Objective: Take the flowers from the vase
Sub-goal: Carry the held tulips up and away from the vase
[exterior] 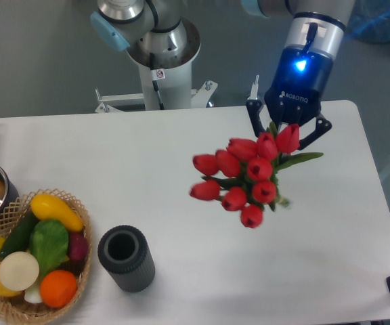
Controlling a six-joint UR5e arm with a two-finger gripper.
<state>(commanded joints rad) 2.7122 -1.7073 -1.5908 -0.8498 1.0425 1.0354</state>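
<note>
overhead, claw clamped on flowers above white table, grey floor behind, vase well apart

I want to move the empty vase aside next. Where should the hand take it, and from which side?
Grip the vase across its ribbed sides near the rim, coming straight down from above. It stands upright with its round mouth open, and the ribs should resist slipping. Avoid its left side, where the basket sits close. The hand first has to release the flowers.
</note>
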